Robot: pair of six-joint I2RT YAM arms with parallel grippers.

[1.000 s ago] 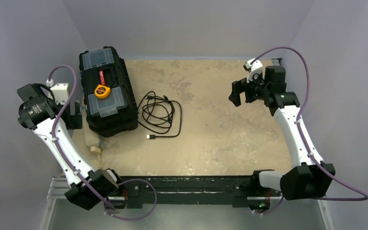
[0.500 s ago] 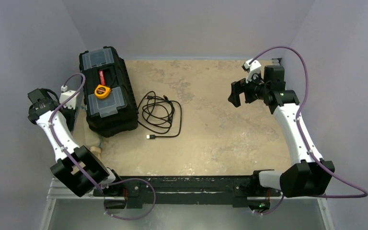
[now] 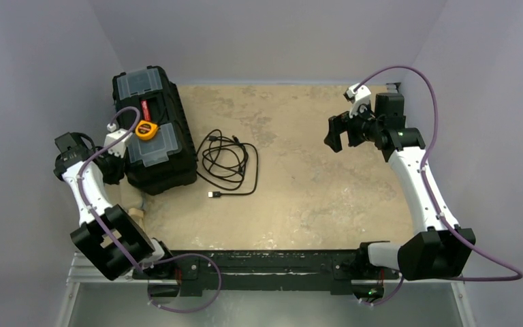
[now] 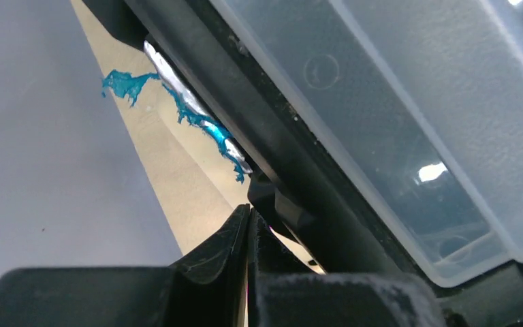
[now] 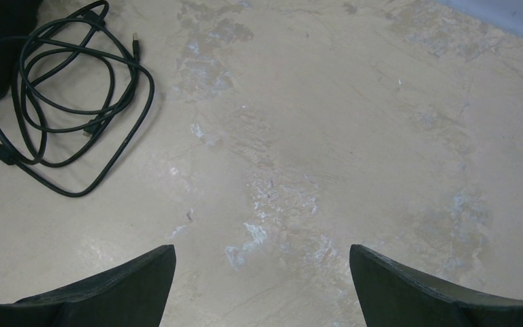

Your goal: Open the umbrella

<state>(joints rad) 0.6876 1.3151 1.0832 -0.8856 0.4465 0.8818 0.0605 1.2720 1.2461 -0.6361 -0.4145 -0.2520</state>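
Umbrella [image 3: 135,212] lies at approx 8 o'clock on the bench [image 3: 313,184], tucked against the near-left corner of the black toolbox [image 3: 170,160]. It is mostly hidden by the left arm & the box. Only a bit of beige fabric w/ a cream stub shows. The stub end looks turned toward 6 o'clock, the fabric toward 11–12, so the long axis seems to run roughly along the box's left side. Can't tell more; it looks folded.

Left end effector [image 4: 248,219] is at the toolbox's left flank, approx 9 o'clock. In the wrist view its fingers [image 4: 211,262] are pressed together w/ nothing seen between them. The tips sit just beside the box's black rim, under the clear lid [image 4: 395,122]. Whether they touch the rim can't be told. A silver strip w/ teal smears [image 4: 184,105] runs along that rim.

Right end effector [image 5: 262,251] is at approx 2 o'clock, well apart from the umbrella. Its fingers are spread wide w/ nothing in them, above bare bench.

A coiled black cable [image 3: 228,160] lies at 3 o'clock of the toolbox, just beside it. A yellow tape measure [image 3: 145,129] sits on the toolbox top.
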